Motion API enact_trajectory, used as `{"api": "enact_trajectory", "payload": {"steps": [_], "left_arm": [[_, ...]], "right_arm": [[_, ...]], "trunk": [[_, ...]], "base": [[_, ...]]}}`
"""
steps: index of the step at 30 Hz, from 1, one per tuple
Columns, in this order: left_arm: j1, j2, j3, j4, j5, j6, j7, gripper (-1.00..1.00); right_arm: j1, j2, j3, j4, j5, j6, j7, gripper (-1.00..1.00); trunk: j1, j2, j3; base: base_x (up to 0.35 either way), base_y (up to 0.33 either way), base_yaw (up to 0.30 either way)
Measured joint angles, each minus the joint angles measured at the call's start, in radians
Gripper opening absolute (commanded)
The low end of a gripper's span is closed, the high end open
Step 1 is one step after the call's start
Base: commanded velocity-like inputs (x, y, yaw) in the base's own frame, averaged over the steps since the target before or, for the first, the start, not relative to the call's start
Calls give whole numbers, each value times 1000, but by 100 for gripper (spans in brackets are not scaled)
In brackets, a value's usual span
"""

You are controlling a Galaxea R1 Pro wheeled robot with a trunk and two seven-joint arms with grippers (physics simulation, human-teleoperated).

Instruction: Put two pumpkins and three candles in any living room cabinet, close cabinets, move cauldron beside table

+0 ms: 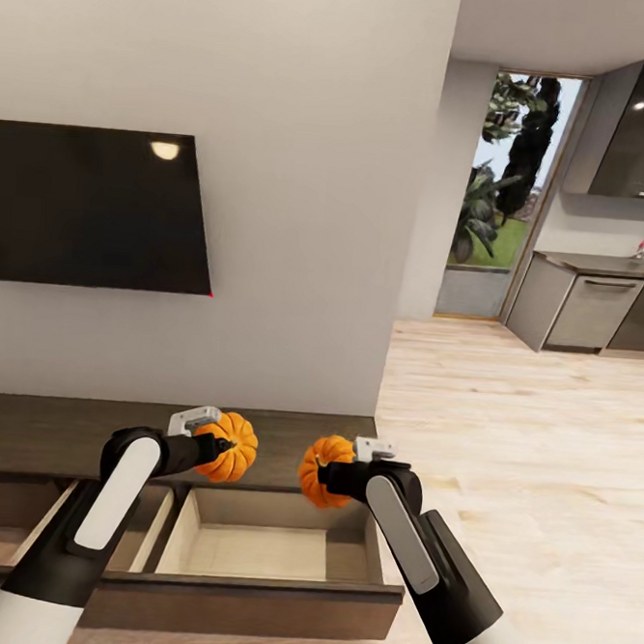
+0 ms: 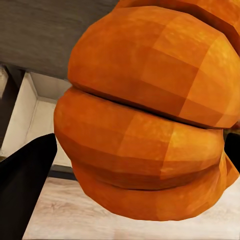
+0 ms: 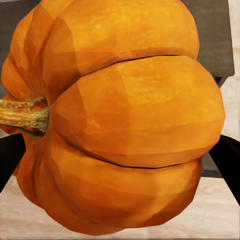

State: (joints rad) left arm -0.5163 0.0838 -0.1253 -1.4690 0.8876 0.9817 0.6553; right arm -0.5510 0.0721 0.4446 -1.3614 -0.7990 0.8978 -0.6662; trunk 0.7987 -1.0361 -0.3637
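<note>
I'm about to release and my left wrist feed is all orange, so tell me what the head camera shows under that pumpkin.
Observer: The left gripper holds its small bright-orange ribbed pumpkin above the back edge of the open pull-out drawer of the long dark-brown wooden cabinet.
Operator: Give me the other arm.
Observer: The right gripper holds the second orange pumpkin, also over the drawer's back edge, apart from the first.
Operator: Report what's in the drawer.
Observer: The visible light-coloured floor of the wide compartment looks bare; a divider separates a narrower section partly hidden behind the left arm.
</note>
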Motion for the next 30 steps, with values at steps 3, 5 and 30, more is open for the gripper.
{"api": "enact_trajectory", "payload": {"steps": [3, 5, 30], "left_arm": [[-1, -4, -6, 11, 2, 1, 0, -100], [-1, -5, -13, 36, -2, 5, 1, -100], [0, 4, -161, 354, -13, 0, -11, -100]], "right_arm": [[0, 1, -1, 1, 0, 30, 0, -100], [0, 0, -2, 3, 1, 40, 0, -100], [-21, 38, 0, 224, -37, 21, 0, -100]], "trunk": [[0, 0, 0], [0, 0, 0], [0, 0, 0]], "base": [[0, 0, 0], [0, 0, 0], [0, 0, 0]]}}
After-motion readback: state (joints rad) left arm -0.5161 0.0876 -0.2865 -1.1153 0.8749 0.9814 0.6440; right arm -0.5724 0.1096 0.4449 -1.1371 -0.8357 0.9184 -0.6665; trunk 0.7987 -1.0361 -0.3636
